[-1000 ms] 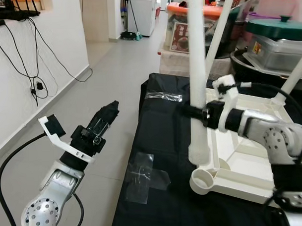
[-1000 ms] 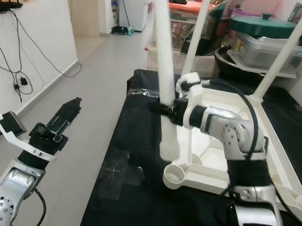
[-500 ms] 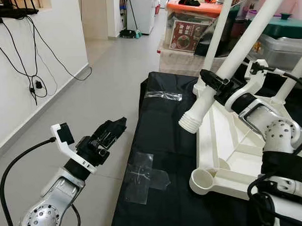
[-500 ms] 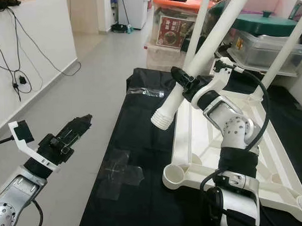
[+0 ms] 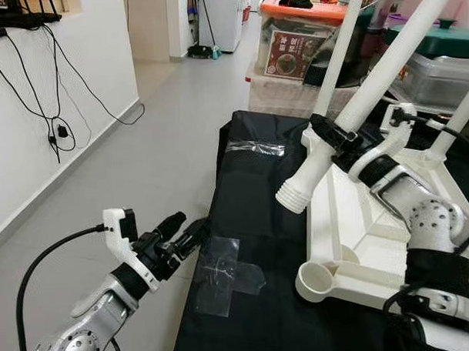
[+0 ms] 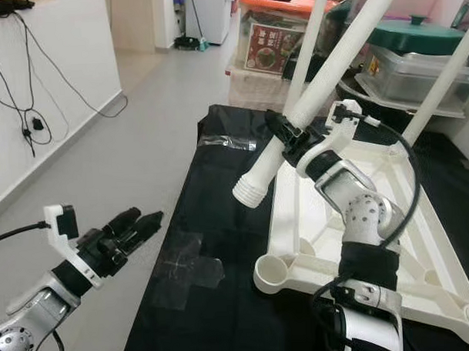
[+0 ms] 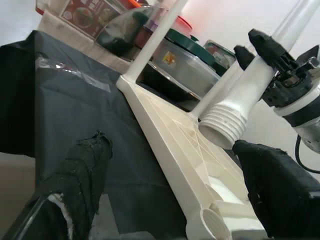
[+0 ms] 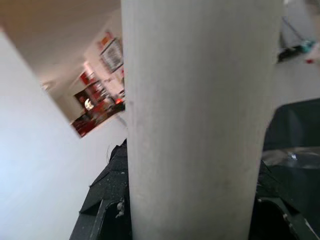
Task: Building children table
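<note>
An upturned white plastic table top (image 5: 391,255) lies on a black cloth, with white legs standing up from its far corners. My right gripper (image 5: 331,133) is shut on a loose white table leg (image 5: 370,90), held tilted in the air with its threaded end (image 5: 294,196) pointing down-left above the table top's near-left edge. An open round socket (image 5: 315,279) sits at the near-left corner, below and in front of that end. My left gripper (image 5: 182,233) is open, low at the left edge of the cloth. In the left wrist view the threaded end (image 7: 223,125) hangs between its two fingertips.
The black cloth (image 5: 251,221) carries patches of clear tape (image 5: 222,274). Storage boxes and a green-lidded pot (image 5: 434,57) stand behind the table top. Grey floor runs along the left, with a white wall and hanging cables (image 5: 55,112).
My left gripper has dropped lower, swung toward the cloth edge and spread its fingers. The leg in my right gripper has swung from nearly upright to a steep tilt.
</note>
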Motion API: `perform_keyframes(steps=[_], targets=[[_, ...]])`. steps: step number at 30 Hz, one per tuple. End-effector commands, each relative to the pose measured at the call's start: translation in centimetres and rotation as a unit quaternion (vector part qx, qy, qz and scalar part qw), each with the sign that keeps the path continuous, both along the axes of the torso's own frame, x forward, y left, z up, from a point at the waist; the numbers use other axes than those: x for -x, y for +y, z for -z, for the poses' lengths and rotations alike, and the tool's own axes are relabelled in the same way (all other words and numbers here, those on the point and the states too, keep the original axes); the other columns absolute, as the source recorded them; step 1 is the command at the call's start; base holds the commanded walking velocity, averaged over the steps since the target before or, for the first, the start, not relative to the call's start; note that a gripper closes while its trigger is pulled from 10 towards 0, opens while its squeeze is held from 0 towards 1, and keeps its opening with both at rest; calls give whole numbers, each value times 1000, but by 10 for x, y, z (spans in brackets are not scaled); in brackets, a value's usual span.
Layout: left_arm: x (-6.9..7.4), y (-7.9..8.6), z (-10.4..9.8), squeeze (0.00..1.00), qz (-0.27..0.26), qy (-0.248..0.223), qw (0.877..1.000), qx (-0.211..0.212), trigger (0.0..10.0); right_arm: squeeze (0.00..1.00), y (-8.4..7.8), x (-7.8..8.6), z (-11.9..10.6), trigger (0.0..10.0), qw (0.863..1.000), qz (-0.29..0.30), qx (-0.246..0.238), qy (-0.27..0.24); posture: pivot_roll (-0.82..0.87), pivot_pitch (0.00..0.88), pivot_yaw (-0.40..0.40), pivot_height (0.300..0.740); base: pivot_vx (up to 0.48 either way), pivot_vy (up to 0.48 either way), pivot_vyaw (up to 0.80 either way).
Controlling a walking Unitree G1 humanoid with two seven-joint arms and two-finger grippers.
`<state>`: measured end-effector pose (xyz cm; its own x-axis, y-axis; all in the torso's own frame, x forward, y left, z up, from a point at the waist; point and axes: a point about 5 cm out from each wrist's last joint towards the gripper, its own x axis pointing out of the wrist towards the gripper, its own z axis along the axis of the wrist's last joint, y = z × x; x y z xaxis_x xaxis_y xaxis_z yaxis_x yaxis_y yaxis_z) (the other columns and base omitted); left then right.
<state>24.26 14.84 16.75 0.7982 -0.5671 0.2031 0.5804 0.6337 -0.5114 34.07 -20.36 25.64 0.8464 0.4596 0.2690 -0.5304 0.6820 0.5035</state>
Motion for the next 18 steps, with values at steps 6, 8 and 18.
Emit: perform_keyframes(steps=[6, 8, 18], targets=[[6, -4, 4, 0, 26, -2, 1000, -12, 10000, 0, 13, 23, -14, 0, 988, -122, 29, -88, 52, 0, -105, 740, 0, 0, 0], [7, -6, 5, 0, 34, -4, 999, -15, 10000, 0, 18, 32, -17, 0, 977, -176, 42, -116, 53, 0, -108, 740, 0, 0, 0], [14, -8, 6, 0, 62, -6, 998, -15, 10000, 0, 33, 45, -14, 0, 955, -256, 59, -140, 60, 0, -118, 740, 0, 0, 0]])
